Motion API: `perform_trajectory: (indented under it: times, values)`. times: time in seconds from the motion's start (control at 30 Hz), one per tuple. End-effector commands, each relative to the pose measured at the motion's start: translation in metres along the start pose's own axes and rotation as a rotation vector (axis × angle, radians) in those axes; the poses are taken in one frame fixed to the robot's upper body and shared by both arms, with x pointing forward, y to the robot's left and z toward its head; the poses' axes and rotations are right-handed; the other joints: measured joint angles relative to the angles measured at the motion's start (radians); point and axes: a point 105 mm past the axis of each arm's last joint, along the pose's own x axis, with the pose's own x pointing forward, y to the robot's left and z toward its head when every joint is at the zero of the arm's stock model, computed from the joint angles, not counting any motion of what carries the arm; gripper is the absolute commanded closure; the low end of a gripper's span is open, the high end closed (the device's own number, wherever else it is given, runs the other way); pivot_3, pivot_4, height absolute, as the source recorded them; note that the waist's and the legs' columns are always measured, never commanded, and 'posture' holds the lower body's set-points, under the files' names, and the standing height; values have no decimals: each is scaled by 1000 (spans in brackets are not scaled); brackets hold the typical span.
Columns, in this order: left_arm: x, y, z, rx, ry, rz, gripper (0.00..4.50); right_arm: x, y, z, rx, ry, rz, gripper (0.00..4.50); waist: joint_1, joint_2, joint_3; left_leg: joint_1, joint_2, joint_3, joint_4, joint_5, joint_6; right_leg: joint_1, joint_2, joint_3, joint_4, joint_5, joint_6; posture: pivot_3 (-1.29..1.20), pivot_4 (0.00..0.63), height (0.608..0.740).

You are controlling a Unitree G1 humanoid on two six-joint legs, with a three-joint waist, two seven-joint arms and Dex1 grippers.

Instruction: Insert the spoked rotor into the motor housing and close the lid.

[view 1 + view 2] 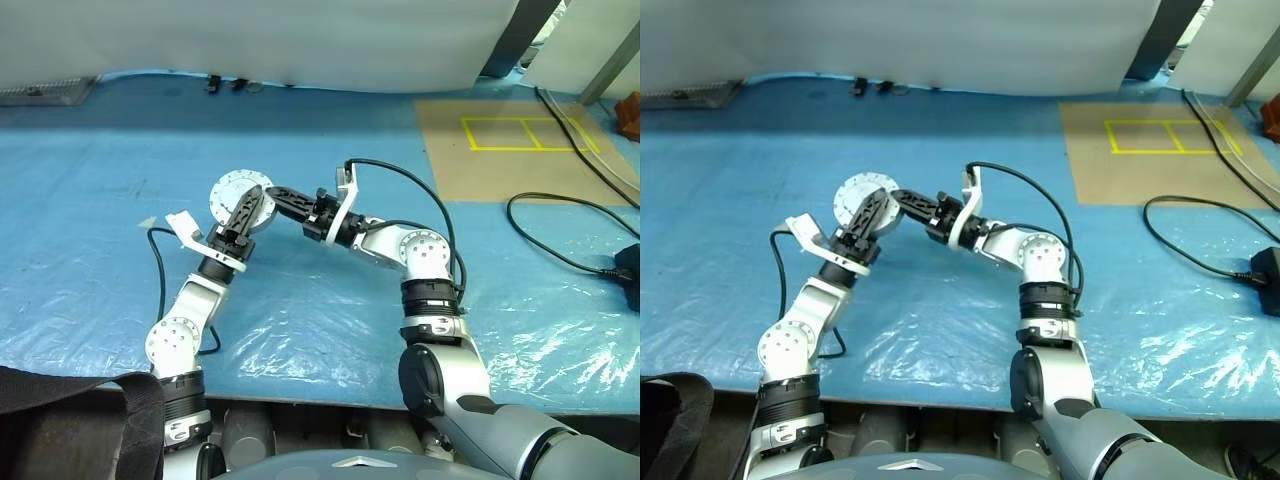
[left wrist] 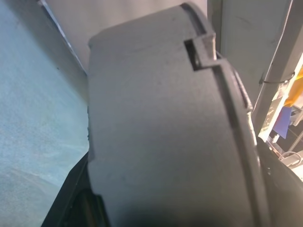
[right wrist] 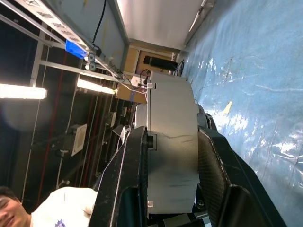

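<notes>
The motor housing point(image 1: 230, 188) is held up above the blue table, a short silver cylinder whose flat round face with small dark holes is turned toward the head camera. My right gripper point(image 1: 272, 197) reaches in from the right and is shut on it. In the right wrist view its two black fingers point(image 3: 135, 161) press on both sides of the grey housing point(image 3: 173, 156). My left gripper point(image 1: 243, 212) comes up from below left, right against the housing, whose wall point(image 2: 156, 132) looms close in the left wrist view. A thin notched rim runs along one end; whether it is the lid I cannot tell. The spoked rotor is out of view.
Blue plastic sheeting point(image 1: 100, 200) covers the table. At the back right is a brown board with yellow tape point(image 1: 520, 135). Black cables point(image 1: 560, 225) and a black box point(image 1: 630, 270) lie at the right. A person point(image 3: 14, 208) shows in the right wrist view.
</notes>
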Motion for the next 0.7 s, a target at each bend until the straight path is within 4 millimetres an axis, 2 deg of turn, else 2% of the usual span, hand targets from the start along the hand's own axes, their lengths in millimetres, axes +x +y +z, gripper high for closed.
perform_trajectory:
  times: [0.03,0.37,0.5,0.57,0.7]
  values:
    - [3,-11,10,10,-62,-41,1719,5,17,34,-44,-167,38,3372,0,0,0,0,0,0,0,0,0,0,0,0,0,0,0,0,150,740]
    - [10,-7,14,7,-113,-17,1754,3,0,55,-29,-286,-64,3372,-1,-1,1,0,0,0,1,0,0,0,0,0,1,0,0,0,150,740]
    - [13,-9,17,-34,-153,-25,1754,-2,-17,67,-69,-351,-176,3372,0,-1,1,-1,0,0,2,0,0,0,0,0,1,0,0,0,150,740]
    - [14,-9,18,-32,-158,-26,1754,-4,-17,71,-45,-372,-162,3372,0,-2,1,-1,0,0,2,0,0,0,0,0,2,0,0,0,150,740]
    - [16,-9,22,-34,-187,-21,1759,-3,-21,73,-91,-383,-215,2517,-3,-3,2,-1,0,0,4,0,0,0,0,0,3,0,0,0,150,740]
